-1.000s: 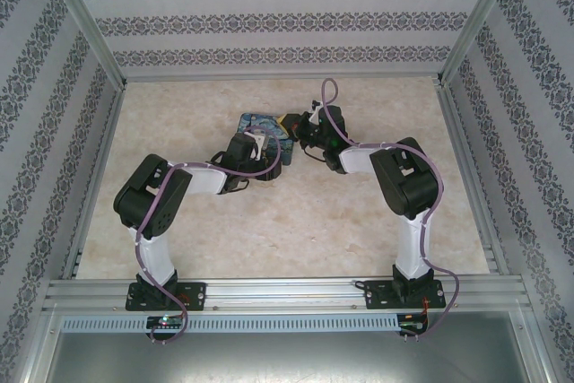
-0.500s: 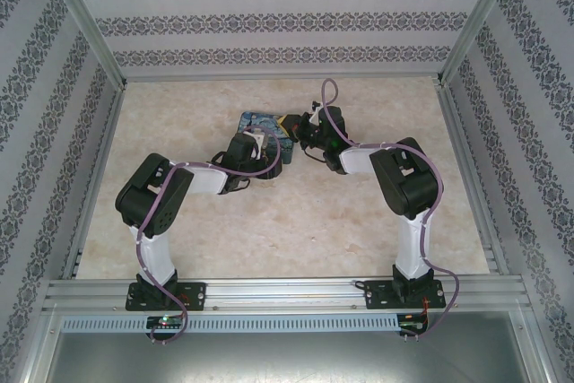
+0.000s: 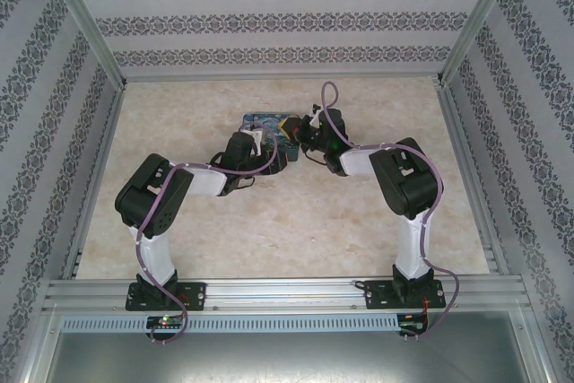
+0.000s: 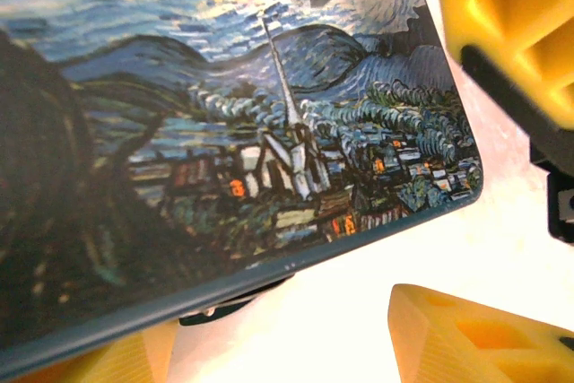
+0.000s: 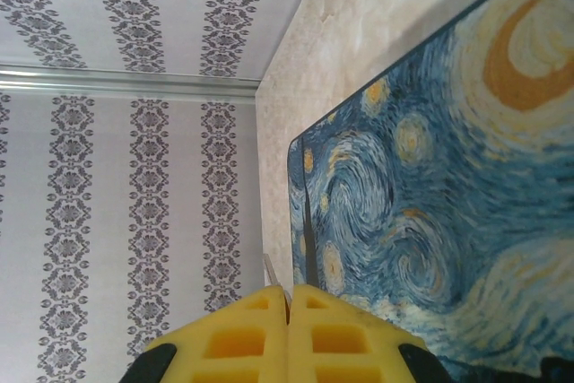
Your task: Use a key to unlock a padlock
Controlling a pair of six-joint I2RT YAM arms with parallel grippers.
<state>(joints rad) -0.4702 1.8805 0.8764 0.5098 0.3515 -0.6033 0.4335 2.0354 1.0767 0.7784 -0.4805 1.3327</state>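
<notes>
The dark-blue swirly-painted box [image 3: 267, 123] lies mid-table, and its lid [image 4: 224, 114] takes up most of the left wrist view. My left gripper [image 4: 296, 347] is open at the box's near corner, one yellow finger [image 4: 134, 356] under the rim and the other [image 4: 466, 334] apart from it. My right gripper [image 5: 289, 298] is shut on the key [image 5: 269, 271], a thin metal sliver sticking out past the fingertips over the box's edge [image 5: 300, 186]. A small dark shape [image 4: 220, 304] peeks from under the rim; I cannot tell whether it is the padlock.
The right gripper's yellow finger [image 4: 507, 24] stands close beside the box corner in the left wrist view. Patterned walls [image 3: 269, 20] and metal frame posts [image 3: 85, 24] enclose the beige table [image 3: 296, 221]. Both arms meet at the box.
The left wrist has shifted slightly toward the back, close against the box. The right gripper has barely moved and stays shut on the key.
</notes>
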